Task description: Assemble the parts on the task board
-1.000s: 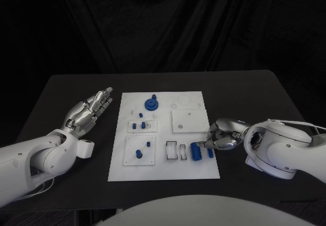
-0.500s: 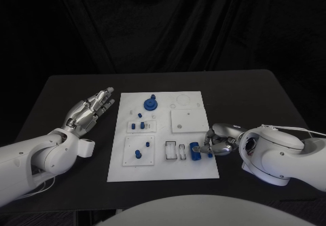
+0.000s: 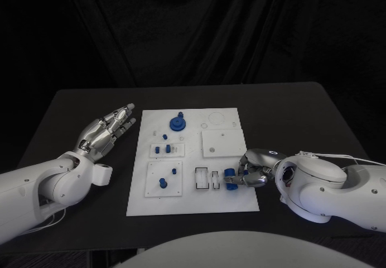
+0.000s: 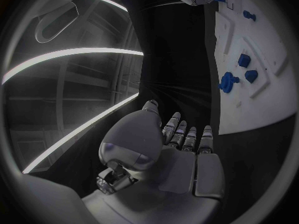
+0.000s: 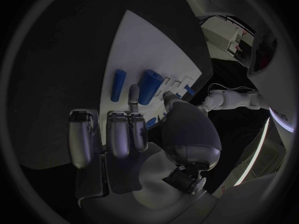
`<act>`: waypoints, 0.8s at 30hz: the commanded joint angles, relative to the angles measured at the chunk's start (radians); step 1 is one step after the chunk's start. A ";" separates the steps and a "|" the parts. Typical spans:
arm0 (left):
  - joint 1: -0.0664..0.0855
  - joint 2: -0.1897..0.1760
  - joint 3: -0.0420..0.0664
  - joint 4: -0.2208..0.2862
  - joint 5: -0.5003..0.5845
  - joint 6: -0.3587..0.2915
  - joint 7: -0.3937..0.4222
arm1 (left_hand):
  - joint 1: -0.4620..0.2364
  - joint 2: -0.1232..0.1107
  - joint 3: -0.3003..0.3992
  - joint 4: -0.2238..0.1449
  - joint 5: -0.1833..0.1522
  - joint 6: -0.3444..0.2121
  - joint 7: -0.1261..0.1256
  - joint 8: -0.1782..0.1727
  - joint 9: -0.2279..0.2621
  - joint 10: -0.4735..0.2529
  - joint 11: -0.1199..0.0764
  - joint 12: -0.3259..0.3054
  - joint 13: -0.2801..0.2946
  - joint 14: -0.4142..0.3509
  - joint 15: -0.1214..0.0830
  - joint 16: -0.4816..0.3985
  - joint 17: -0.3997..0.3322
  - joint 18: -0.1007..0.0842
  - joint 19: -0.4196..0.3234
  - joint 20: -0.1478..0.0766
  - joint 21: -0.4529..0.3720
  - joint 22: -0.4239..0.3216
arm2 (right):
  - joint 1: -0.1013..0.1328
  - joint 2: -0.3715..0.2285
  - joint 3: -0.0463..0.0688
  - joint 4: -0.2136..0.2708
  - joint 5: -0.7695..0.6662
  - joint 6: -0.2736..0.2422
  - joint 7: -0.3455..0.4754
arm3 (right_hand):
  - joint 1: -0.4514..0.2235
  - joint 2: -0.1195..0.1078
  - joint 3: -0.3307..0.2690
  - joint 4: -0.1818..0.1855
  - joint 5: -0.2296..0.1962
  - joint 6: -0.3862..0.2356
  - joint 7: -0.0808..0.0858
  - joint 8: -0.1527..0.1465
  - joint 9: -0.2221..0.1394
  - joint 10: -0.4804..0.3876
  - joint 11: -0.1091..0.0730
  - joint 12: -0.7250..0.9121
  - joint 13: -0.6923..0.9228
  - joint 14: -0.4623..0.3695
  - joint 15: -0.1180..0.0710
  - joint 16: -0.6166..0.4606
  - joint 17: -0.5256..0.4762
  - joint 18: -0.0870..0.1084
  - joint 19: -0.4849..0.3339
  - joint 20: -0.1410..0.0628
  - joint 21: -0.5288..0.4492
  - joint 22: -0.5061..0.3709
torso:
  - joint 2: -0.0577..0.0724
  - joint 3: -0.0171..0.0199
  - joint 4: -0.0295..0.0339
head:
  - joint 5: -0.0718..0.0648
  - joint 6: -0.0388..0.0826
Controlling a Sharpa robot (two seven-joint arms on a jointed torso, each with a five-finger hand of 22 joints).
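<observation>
Blue plastic marks the piece in play: a short blue cylinder (image 3: 231, 180) at the near right of the white task board (image 3: 193, 195), just beside 2 narrow white slots (image 3: 207, 180). It lies, not yet pinched, between the thumb and a finger of the right hand (image 3: 251, 170), the other fingers being curled more, as seen in the right wrist view (image 5: 149, 86). A slimmer blue peg (image 5: 117, 85) is seen lying on the board close by.

The main risk is judged to be a slip or a tilt: the cylinder is not yet held, so it could be rolled out of the fingers or jammed at an angle if pressed off-centre. The slim peg could also be nudged by the hand.

Farther out, small blue pegs (image 3: 165, 148) stand in a white tile, another peg (image 3: 163, 182) in the tile below, and a blue knob (image 3: 178, 121) at the far end. The left hand (image 3: 106, 132) is held flat and spread above the black tabletop (image 3: 298, 111), holding nothing, apart from the board, so no obstruction comes from it.
</observation>
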 commanded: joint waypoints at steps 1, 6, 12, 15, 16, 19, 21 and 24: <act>0.002 0.007 0.001 -0.008 0.004 0.031 0.058 | 0.018 0.000 0.011 -0.003 0.014 -0.007 0.005 -0.005 -0.001 0.000 0.011 -0.003 -0.001 0.000 0.010 -0.004 -0.002 0.016 0.003 0.008 0.003 0.001 | -0.011 0.009 0.000 -0.004 -0.032 -0.031 -0.028 | -0.012 0.002 -0.005 -0.001 -0.014 0.010 -0.001 -0.007 -0.003 0.106 -0.003 0.003 0.263 0.097 -0.005 -0.004 0.230 -0.011 0.083 -0.004 -0.003 0.247 | 0.000 -0.0003 -0.0001 | 0.000 0.000; 0.002 0.014 0.001 -0.018 0.004 0.040 0.050 | 0.035 -0.002 0.019 -0.011 0.027 -0.003 0.011 -0.004 0.000 -0.001 0.015 -0.002 -0.001 0.000 0.019 -0.004 -0.002 0.011 0.003 0.011 0.003 0.000 | -0.022 0.027 0.000 -0.023 -0.033 -0.025 -0.029 | -0.011 0.004 -0.004 -0.001 -0.019 0.015 -0.001 -0.010 -0.003 0.106 -0.003 0.003 0.263 0.097 -0.005 -0.005 0.229 -0.011 0.083 -0.005 -0.003 0.247 | 0.000 -0.0005 0.0003 | 0.000 0.000; 0.001 0.017 0.001 -0.025 0.004 0.045 0.042 | 0.039 -0.002 0.021 -0.012 0.030 -0.002 0.014 -0.003 0.000 -0.001 0.018 -0.002 -0.001 0.000 0.023 -0.004 -0.002 0.008 0.003 0.013 0.003 0.000 | -0.038 0.048 0.000 -0.050 -0.038 -0.013 -0.031 | -0.002 0.001 -0.003 -0.002 -0.016 0.017 0.000 -0.024 -0.008 0.106 -0.003 0.003 0.263 0.095 -0.005 -0.009 0.220 -0.008 0.079 -0.005 -0.011 0.244 | 0.000 0.0003 -0.0001 | 0.006 0.000; 0.001 0.019 0.001 -0.031 0.004 0.048 0.039 | 0.040 -0.002 0.022 -0.013 0.031 -0.006 0.013 -0.004 0.000 -0.002 0.020 -0.003 -0.001 0.000 0.024 -0.004 -0.002 0.007 0.003 0.013 0.003 0.000 | -0.047 0.065 0.000 -0.066 -0.044 -0.023 -0.031 | 0.002 -0.005 -0.005 -0.002 0.001 0.022 0.000 -0.034 -0.011 0.106 -0.002 0.003 0.263 0.094 -0.005 -0.012 0.215 -0.007 0.077 -0.005 -0.015 0.242 | -0.001 0.0012 -0.0004 | 0.009 0.000; 0.000 0.019 0.001 -0.032 0.004 0.049 0.038 | 0.040 -0.002 0.022 -0.013 0.031 -0.006 0.013 -0.004 0.000 -0.002 0.020 -0.003 -0.001 0.000 0.024 -0.004 -0.002 0.007 0.003 0.013 0.003 0.000 | -0.049 0.069 0.000 -0.070 -0.045 -0.027 -0.031 | 0.007 -0.004 -0.004 -0.002 0.014 0.027 0.000 -0.040 -0.012 0.106 -0.003 0.003 0.263 0.094 -0.005 -0.012 0.215 -0.007 0.077 -0.005 -0.015 0.242 | -0.001 0.0014 -0.0001 | 0.009 0.000; 0.000 0.020 0.001 -0.036 0.004 0.052 0.035 | 0.044 -0.002 0.024 -0.015 0.034 -0.011 0.013 -0.005 -0.001 -0.003 0.024 -0.005 -0.001 0.000 0.027 -0.004 -0.002 0.004 0.003 0.013 0.003 0.000 | -0.053 0.082 0.000 -0.083 -0.047 -0.032 -0.031 | 0.057 0.010 0.012 -0.005 0.104 0.041 -0.002 -0.063 -0.016 0.106 -0.004 0.003 0.263 0.094 -0.006 -0.013 0.213 -0.008 0.077 -0.005 -0.014 0.243 | -0.001 0.0015 0.0005 | 0.008 0.000; -0.001 0.021 0.001 -0.038 0.004 0.053 0.033 | 0.044 -0.002 0.024 -0.015 0.034 -0.011 0.013 -0.005 -0.001 -0.003 0.024 -0.005 -0.001 0.000 0.027 -0.004 -0.002 0.004 0.003 0.013 0.003 0.000 | -0.054 0.087 0.000 -0.089 -0.048 -0.026 -0.033 | 0.081 0.015 0.018 -0.007 0.147 0.047 -0.002 -0.074 -0.016 0.106 -0.004 0.003 0.263 0.094 -0.006 -0.012 0.213 -0.007 0.077 -0.006 -0.015 0.242 | -0.001 0.0006 0.0004 | 0.009 0.000; -0.001 0.022 0.001 -0.041 0.004 0.055 0.029 | 0.045 -0.002 0.025 -0.016 0.035 -0.013 0.013 -0.005 -0.001 -0.004 0.026 -0.005 -0.001 0.000 0.028 -0.004 -0.002 0.003 0.003 0.013 0.004 0.000 | -0.056 0.093 0.000 -0.096 -0.035 -0.027 -0.036 | 0.124 0.020 0.030 -0.012 0.248 0.051 -0.001 -0.091 -0.016 0.106 -0.004 0.003 0.263 0.093 -0.007 -0.016 0.207 -0.007 0.075 -0.006 -0.018 0.241 | -0.001 0.0003 0.0008 | 0.012 0.000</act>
